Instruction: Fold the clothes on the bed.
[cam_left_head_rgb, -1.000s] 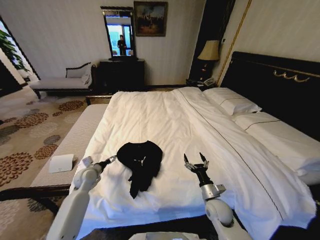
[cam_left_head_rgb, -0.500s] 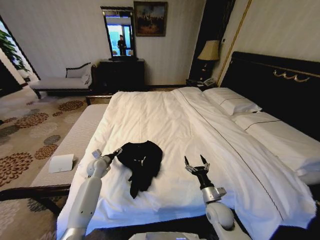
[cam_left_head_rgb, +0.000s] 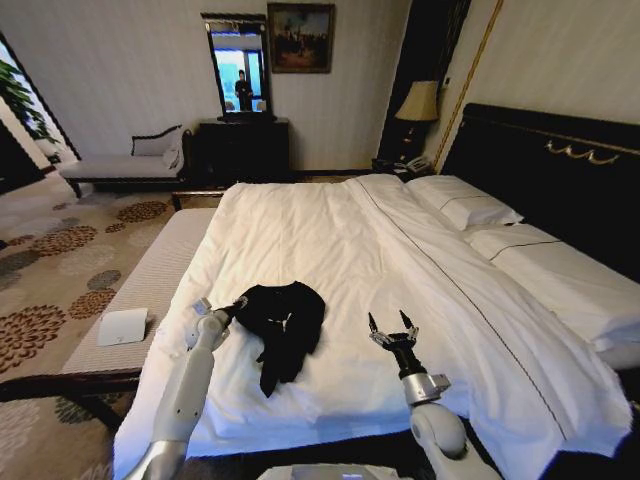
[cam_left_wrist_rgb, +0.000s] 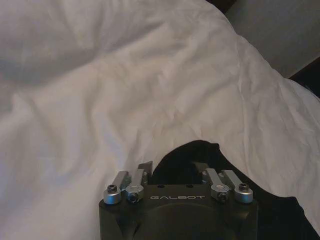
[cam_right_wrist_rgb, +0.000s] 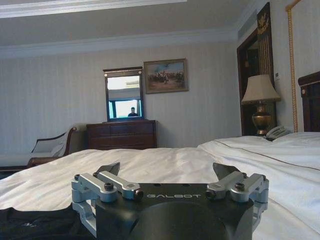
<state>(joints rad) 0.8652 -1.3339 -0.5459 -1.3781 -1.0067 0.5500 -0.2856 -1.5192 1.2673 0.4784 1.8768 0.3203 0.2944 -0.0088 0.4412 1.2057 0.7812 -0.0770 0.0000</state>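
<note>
**Left gripper at the shirt's edge, right gripper waiting open**

Left gripper (cam_left_head_rgb: 238, 302) reaches out over the white duvet and sits right at the near-left edge of the black T-shirt (cam_left_head_rgb: 283, 325). From the head view its tip meets the dark fabric, but the fingers are too small there to read. In the left wrist view the left gripper (cam_left_wrist_rgb: 176, 169) has its two fingers parted, with a hump of the black T-shirt (cam_left_wrist_rgb: 192, 155) rising between them; whether they have actually pinched the cloth cannot be told.

Right gripper (cam_left_head_rgb: 390, 328) points level, forward over the duvet to the right of the shirt, well apart from it, with its fingers spread wide and nothing between them. The right wrist view shows the same gripper (cam_right_wrist_rgb: 169, 171) with both fingertips far apart, looking across the bedding toward the far wall.

The black T-shirt lies crumpled in a rounded heap on the bed (cam_left_head_rgb: 330, 240), near the foot end and left of the middle, with a narrow strip of fabric trailing toward the robot. A trace of white marking shows near its centre. A corner of the shirt (cam_right_wrist_rgb: 30, 224) also shows low in the right wrist view.

White pillows (cam_left_head_rgb: 462, 202) lie at the dark headboard (cam_left_head_rgb: 560, 170) on the right. A long striped bench (cam_left_head_rgb: 150, 290) runs alongside the left of the bed, with a white paper (cam_left_head_rgb: 122, 326) on it.
</note>
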